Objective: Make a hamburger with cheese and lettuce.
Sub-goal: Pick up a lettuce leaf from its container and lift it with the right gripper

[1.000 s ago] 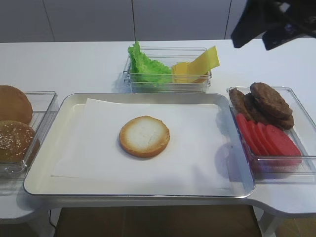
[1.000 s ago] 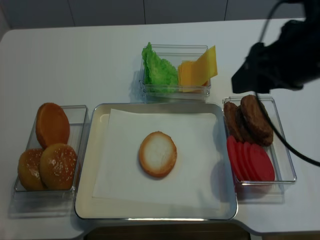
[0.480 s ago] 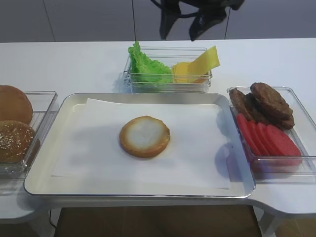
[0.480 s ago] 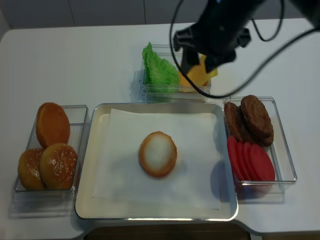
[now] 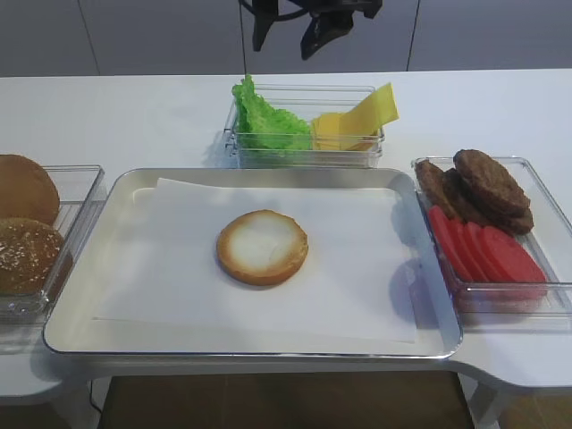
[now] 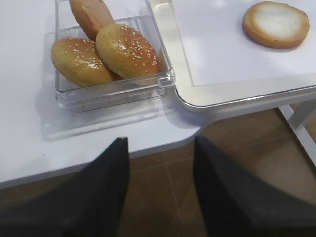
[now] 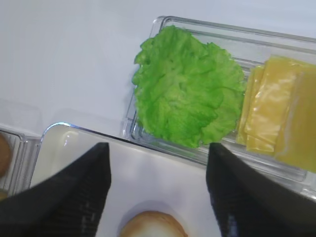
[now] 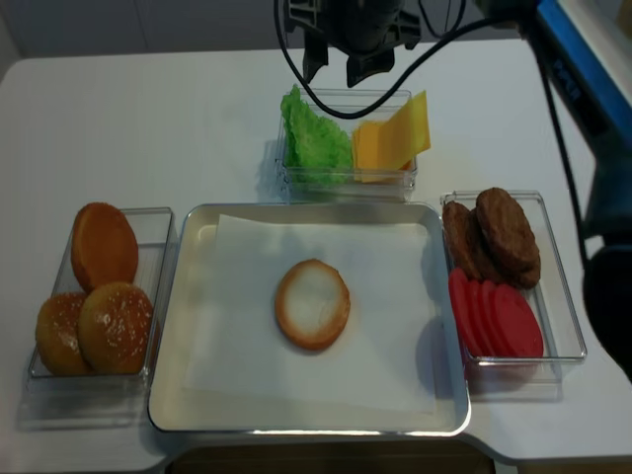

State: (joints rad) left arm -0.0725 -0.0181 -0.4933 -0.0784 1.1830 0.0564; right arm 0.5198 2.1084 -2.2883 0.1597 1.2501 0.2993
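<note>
The hamburger bun half (image 5: 262, 247) (image 8: 312, 303) lies cut face up on white paper in the metal tray (image 5: 134, 183). Behind the tray, a clear box holds the ruffled green lettuce (image 5: 268, 123) (image 7: 185, 106) on the left and leaning yellow cheese slices (image 5: 359, 118) (image 7: 276, 113) on the right. My right gripper (image 8: 336, 67) (image 7: 158, 153) hangs open and empty high above the lettuce end of that box. My left gripper (image 6: 160, 143) is open and empty, by the table's front left edge over the brown floor. It does not show in the high views.
A clear box at the left holds sesame buns (image 6: 108, 54) (image 8: 117, 326) and a plain bun (image 8: 103, 245). A clear box at the right holds dark patties (image 5: 487, 183) and red tomato slices (image 5: 487, 250). The right arm's cables (image 8: 464, 30) loop above the back of the table.
The right arm has swung left from above the patty box, past the cheese, to above the lettuce. The food has not moved.
</note>
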